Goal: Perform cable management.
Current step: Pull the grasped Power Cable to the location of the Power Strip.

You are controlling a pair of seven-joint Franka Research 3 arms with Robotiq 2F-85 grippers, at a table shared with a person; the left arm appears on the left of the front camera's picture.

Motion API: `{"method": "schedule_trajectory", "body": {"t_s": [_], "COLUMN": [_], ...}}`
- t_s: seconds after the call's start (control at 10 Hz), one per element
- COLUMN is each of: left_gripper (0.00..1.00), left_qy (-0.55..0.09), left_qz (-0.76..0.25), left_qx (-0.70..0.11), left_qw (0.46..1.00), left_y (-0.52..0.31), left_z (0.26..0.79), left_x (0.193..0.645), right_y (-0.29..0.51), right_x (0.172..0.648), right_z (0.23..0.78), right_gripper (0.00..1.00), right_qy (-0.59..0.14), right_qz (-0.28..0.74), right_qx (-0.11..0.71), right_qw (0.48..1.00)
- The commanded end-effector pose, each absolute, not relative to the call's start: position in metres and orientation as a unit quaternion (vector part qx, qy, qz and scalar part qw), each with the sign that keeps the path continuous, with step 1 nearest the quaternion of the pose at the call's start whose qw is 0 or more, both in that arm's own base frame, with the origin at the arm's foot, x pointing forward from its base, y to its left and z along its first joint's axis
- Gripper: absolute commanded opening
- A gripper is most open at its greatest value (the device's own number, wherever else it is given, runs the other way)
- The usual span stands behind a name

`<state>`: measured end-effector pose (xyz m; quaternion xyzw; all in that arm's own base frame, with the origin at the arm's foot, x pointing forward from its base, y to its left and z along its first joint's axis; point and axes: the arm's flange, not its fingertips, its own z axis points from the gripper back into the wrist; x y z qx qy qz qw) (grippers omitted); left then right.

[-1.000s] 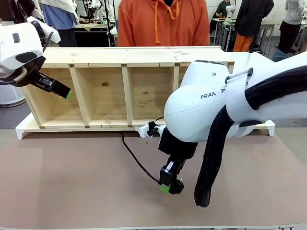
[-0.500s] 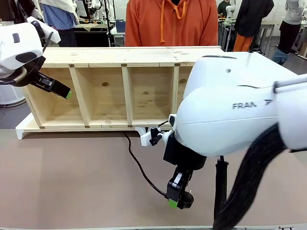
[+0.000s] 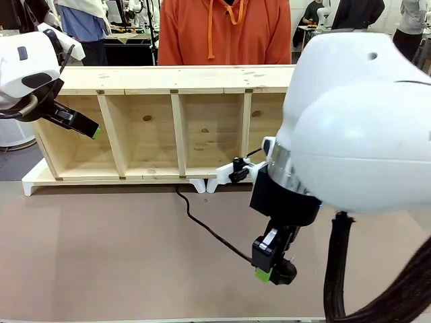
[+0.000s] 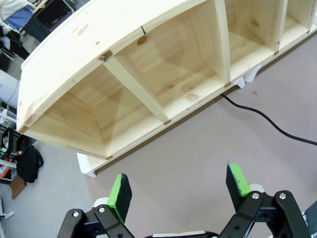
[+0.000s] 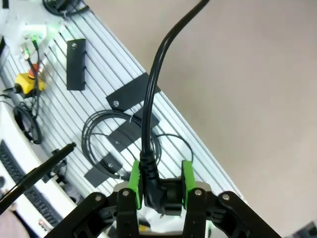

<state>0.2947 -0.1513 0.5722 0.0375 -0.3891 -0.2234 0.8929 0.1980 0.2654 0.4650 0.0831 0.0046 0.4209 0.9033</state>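
The cable point(image 3: 209, 229) is thin, light and limp, so I judge it will trail and loop rather than hold a shape. Its chunky plug point(image 5: 149, 182) is the one stiff part and the sound place to take hold. The right gripper point(image 5: 160, 172) is clamped narrow on that plug, and the cord runs out ahead of its fingers, over the table point(image 3: 101, 256) to the foot of the shelf point(image 3: 175, 81). Well off to its side, the left gripper point(image 4: 178, 187) hangs wide and empty before the shelf.
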Motion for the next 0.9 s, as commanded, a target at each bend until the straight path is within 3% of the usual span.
{"method": "schedule_trajectory", "body": {"t_s": [0.0,0.8], "left_gripper": [1.00,1.00], "left_qy": [-0.386,-0.386], "left_qz": [-0.225,-0.225], "left_qx": [0.045,0.045], "left_qw": [0.893,0.893], "left_y": [-0.151,-0.151], "left_z": [0.573,0.573], "left_x": [0.293,0.293], "right_y": [0.186,0.088], "right_x": [0.150,0.132], "right_z": [0.413,0.397], "right_gripper": [0.39,0.39], "right_qy": [-0.002,-0.024], "right_qz": [0.371,0.209], "right_qx": [0.079,0.083], "right_qw": [0.925,0.974]}}
